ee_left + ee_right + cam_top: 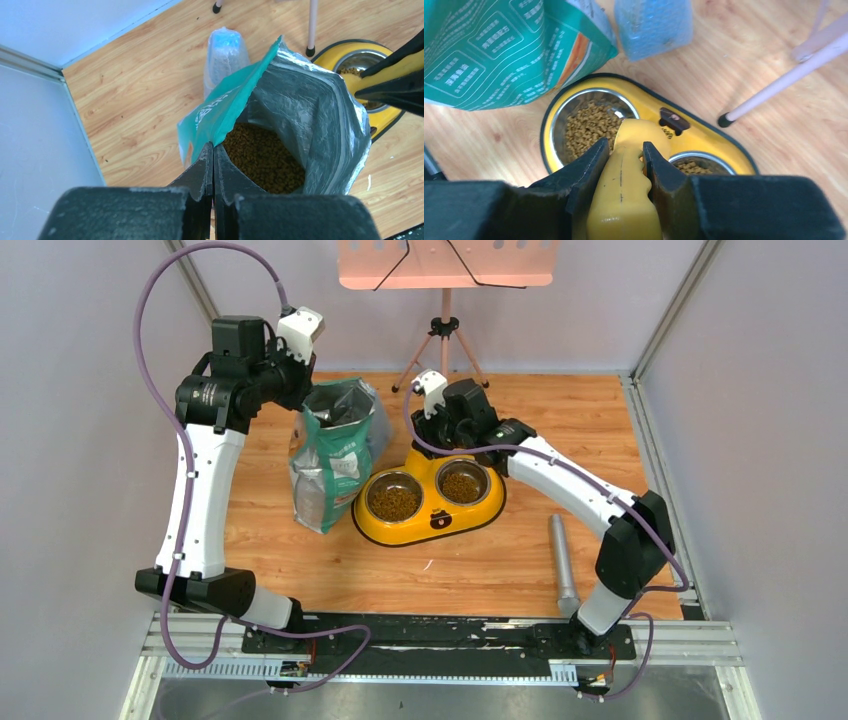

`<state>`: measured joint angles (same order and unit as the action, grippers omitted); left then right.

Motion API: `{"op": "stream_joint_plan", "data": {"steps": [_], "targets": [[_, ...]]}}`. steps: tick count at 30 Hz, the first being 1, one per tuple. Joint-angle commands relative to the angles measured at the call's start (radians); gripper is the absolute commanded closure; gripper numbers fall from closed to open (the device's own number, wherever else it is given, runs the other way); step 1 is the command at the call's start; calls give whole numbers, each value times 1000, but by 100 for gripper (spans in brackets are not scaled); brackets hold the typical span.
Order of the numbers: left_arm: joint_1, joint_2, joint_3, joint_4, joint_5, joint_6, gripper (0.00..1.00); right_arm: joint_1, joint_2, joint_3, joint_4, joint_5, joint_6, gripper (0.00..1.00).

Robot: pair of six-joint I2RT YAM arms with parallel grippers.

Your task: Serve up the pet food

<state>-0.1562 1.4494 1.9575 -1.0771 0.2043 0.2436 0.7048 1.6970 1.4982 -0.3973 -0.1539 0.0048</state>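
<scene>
The pet food is brown kibble: a heap inside the open green-and-white bag [265,155] and a fill in both steel bowls [393,502] [461,485] of the yellow double feeder [400,532]. The bag [335,455] stands upright left of the feeder. My left gripper [214,146] is shut on the bag's teal rim [220,112] and holds the mouth open. Over the middle of the feeder [704,135], my right gripper [626,147] is shut on the handle of a yellow scoop [629,175]. The scoop's bowl points down between the two bowls and its inside is hidden.
A grey cylinder [563,560] lies on the wooden table to the right of the feeder. A tripod [445,340] carrying an orange panel [445,265] stands at the back. A clear bluish packet [225,55] sits behind the bag. Walls close in the left, right and back.
</scene>
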Motion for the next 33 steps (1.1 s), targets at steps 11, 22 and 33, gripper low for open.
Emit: {"op": "stream_joint_plan", "data": {"steps": [11,22,33], "targets": [[-1,-36,62,121,58,3,100,-98,-311,-142,-96,-11,-92,100],[1,2,93,115,38,36,100,-315,-464,-292,-136,7,-184,100],[1,51,112,120,70,35,100,-523,-389,-179,-334,-182,-220,100]]}}
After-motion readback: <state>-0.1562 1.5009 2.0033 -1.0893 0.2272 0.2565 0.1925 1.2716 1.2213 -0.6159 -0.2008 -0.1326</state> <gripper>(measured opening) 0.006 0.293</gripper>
